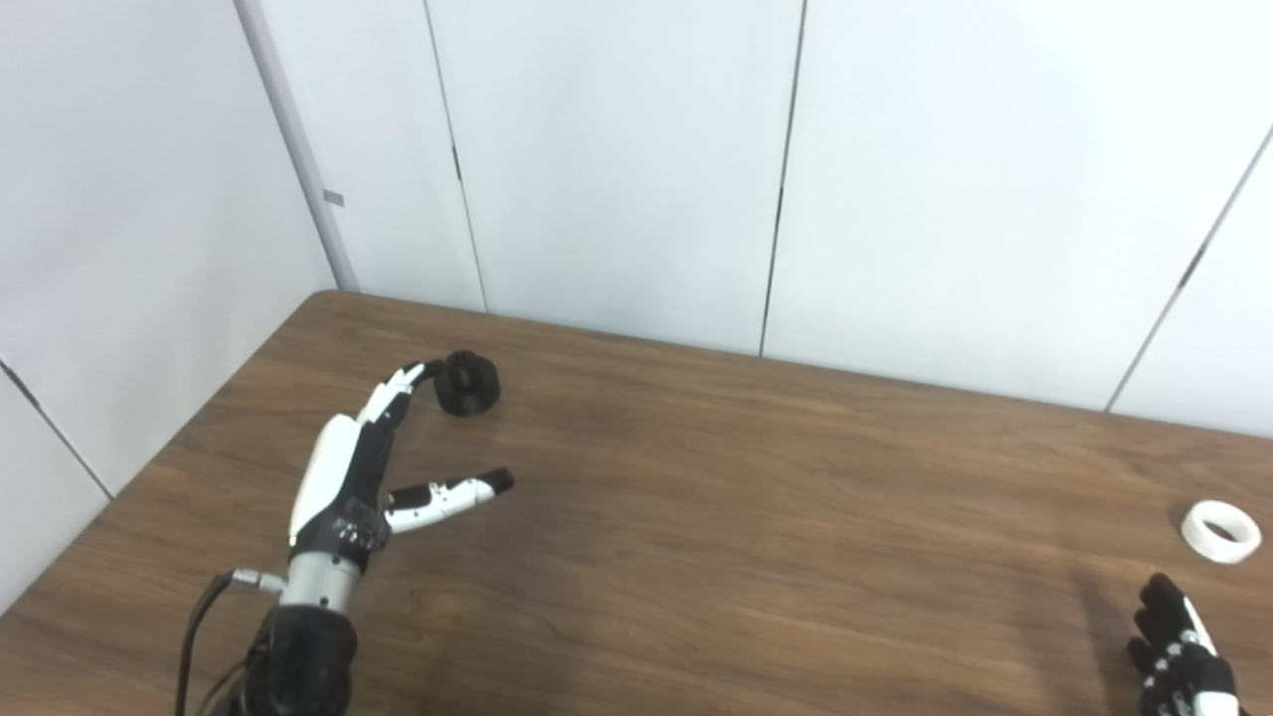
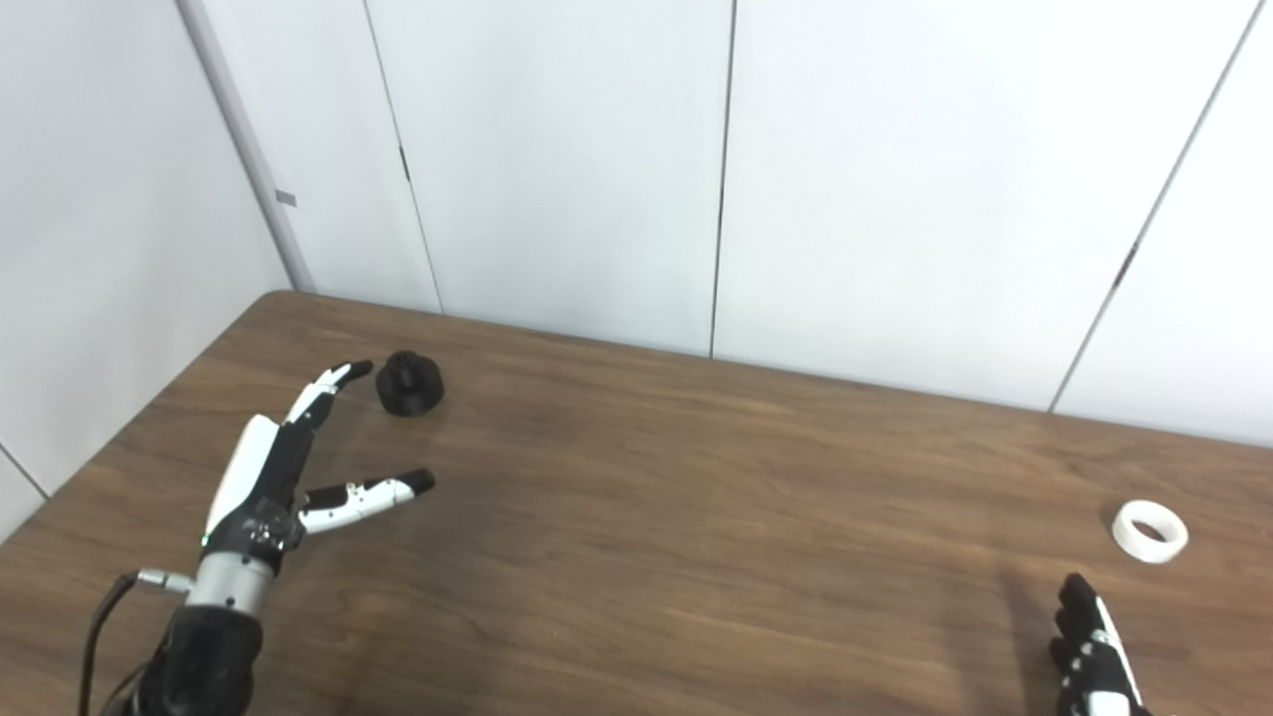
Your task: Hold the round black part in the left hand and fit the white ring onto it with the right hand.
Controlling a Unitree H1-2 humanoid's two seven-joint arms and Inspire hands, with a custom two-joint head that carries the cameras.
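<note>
— Our left hand [image 1: 348,477] is spread beside the round black part [image 1: 467,383] on the worktop [image 1: 696,517]; contact unclear.
— Our right hand [image 2: 1092,646] is cut off near the white ring [image 2: 1150,531]; we can't tell its pose.

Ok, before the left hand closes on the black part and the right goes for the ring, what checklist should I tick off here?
1. Left hand open, fingers spread: ok.
2. Left fingertips at the black part, not yet around it: not ok.
3. Black part standing free on the table: ok.
4. White ring lying flat, unobstructed: ok.
5. Right hand short of the ring, empty: ok.
6. Right hand open or shut: cannot tell, mostly out of view.
</note>
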